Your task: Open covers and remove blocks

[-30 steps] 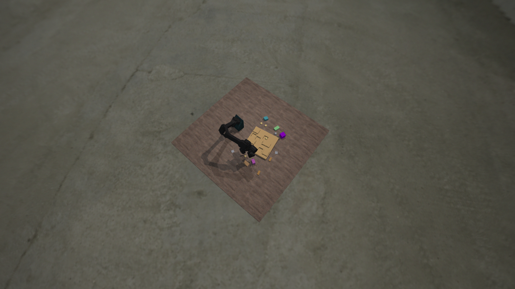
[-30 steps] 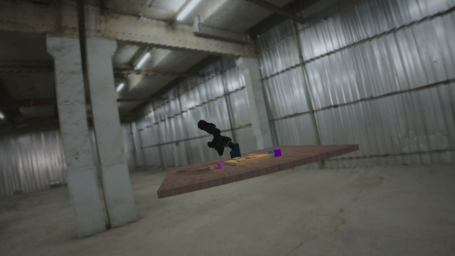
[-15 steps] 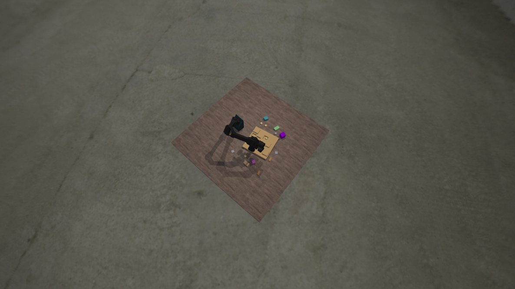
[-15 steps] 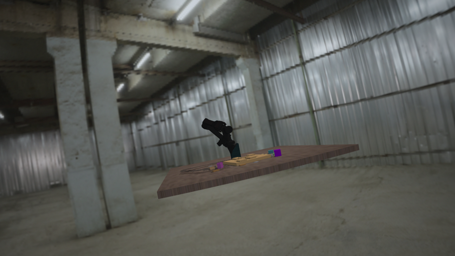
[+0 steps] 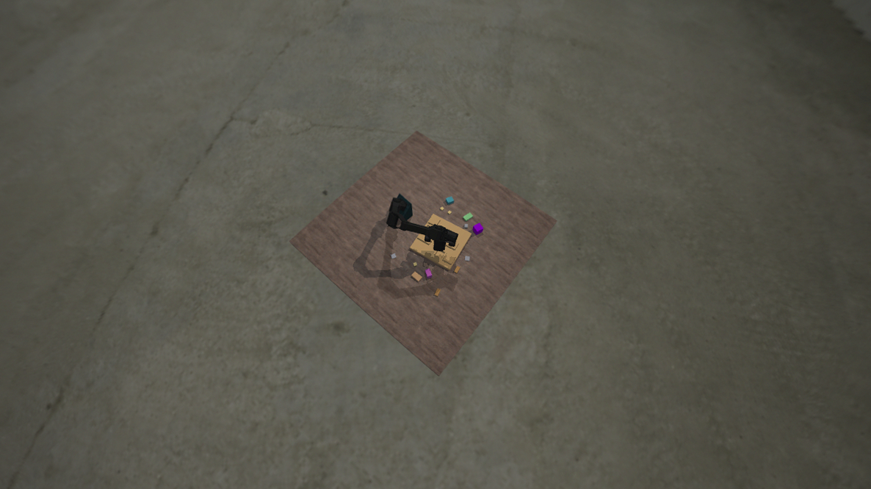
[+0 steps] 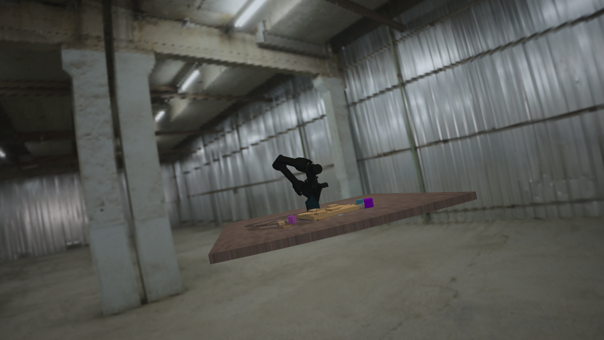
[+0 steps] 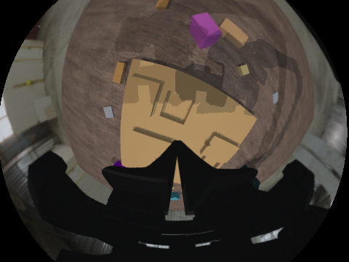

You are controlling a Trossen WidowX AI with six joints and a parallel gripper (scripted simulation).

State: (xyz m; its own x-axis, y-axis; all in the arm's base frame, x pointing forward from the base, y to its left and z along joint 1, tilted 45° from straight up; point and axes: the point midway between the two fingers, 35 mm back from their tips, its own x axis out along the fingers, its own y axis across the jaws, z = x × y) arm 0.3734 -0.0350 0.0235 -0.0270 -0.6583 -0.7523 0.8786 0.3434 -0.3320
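The tan puzzle board (image 5: 458, 249) (image 6: 350, 208) (image 7: 143, 154) lies on the table under my gripper (image 7: 177, 143). The gripper is shut, its fingertips together above the board, nothing between them. The wrist view shows raised ridges and a raised square piece (image 7: 178, 107); the fingers hide the board's near part. I cannot tell how open each cover is. A small yellow block (image 5: 415, 263) (image 7: 243, 70) rests on the table off the board. Two more small yellow blocks, one here (image 5: 442, 208) and one beside it (image 5: 449, 212), lie off the board's other side.
Around the board lie a magenta block (image 5: 427, 273) (image 6: 291, 219) (image 7: 205, 30), a peach block (image 5: 416, 276) (image 7: 234, 33), orange pieces (image 5: 437, 292) (image 7: 119, 72), pale grey pieces (image 5: 393, 255) (image 7: 108, 112), a purple cube (image 5: 478, 229) (image 6: 368, 202), a green block (image 5: 467, 216) and a teal block (image 5: 450, 200) (image 7: 175, 196).
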